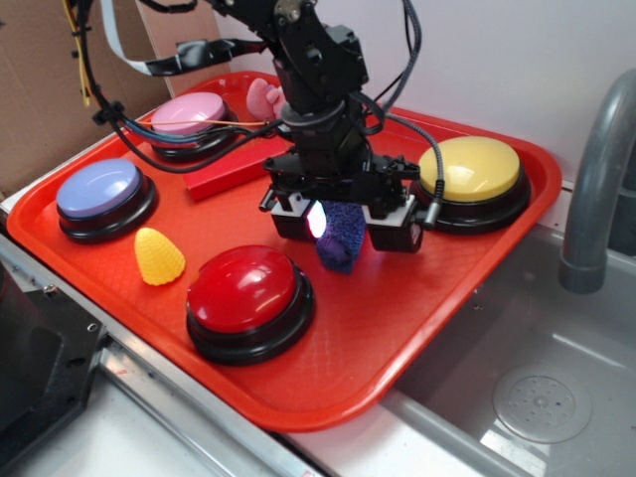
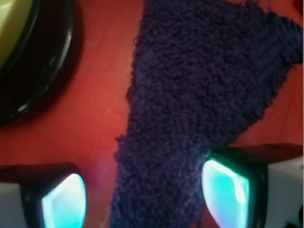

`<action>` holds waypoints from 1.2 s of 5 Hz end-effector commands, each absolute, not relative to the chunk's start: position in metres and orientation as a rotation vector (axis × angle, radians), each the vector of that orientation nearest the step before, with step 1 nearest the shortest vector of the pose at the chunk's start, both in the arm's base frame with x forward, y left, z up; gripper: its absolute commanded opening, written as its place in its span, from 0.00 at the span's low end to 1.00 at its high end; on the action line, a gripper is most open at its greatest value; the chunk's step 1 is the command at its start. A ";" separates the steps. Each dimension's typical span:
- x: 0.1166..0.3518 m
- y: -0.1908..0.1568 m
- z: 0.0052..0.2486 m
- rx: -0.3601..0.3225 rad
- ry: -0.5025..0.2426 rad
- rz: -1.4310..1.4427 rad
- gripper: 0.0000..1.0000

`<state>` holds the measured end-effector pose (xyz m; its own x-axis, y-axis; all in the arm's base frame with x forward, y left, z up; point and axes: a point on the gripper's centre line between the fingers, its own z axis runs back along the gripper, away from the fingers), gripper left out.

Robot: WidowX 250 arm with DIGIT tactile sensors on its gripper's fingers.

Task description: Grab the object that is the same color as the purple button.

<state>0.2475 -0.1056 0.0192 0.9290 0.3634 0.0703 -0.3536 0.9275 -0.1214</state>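
Note:
The dark indigo-purple fuzzy cloth [image 1: 341,241] lies on the red tray [image 1: 397,328], between the red and yellow buttons. In the wrist view the cloth [image 2: 199,85] fills the middle, widening away from me. My gripper [image 1: 343,224] is lowered over it with the jaws open and a finger on each side. In the wrist view my gripper [image 2: 147,199] straddles the cloth's narrow end. The right pad [image 2: 223,190] touches the cloth's edge and the left pad [image 2: 64,204] stands apart from it. The purple button [image 1: 99,191] sits at the tray's left.
A pink-mauve button [image 1: 189,114], a red block [image 1: 229,177] and a pink plush [image 1: 263,96] lie behind. A red button [image 1: 243,288] and a yellow bumpy toy [image 1: 159,256] are in front. The yellow button [image 1: 470,169] is close on the right. A sink and grey faucet [image 1: 596,179] lie right of the tray.

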 end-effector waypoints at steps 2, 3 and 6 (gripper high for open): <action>0.256 -0.081 0.055 -0.099 -0.238 0.223 0.00; 0.251 -0.070 0.102 -0.131 -0.295 0.117 0.00; 0.223 -0.057 0.212 -0.078 -0.061 0.138 0.00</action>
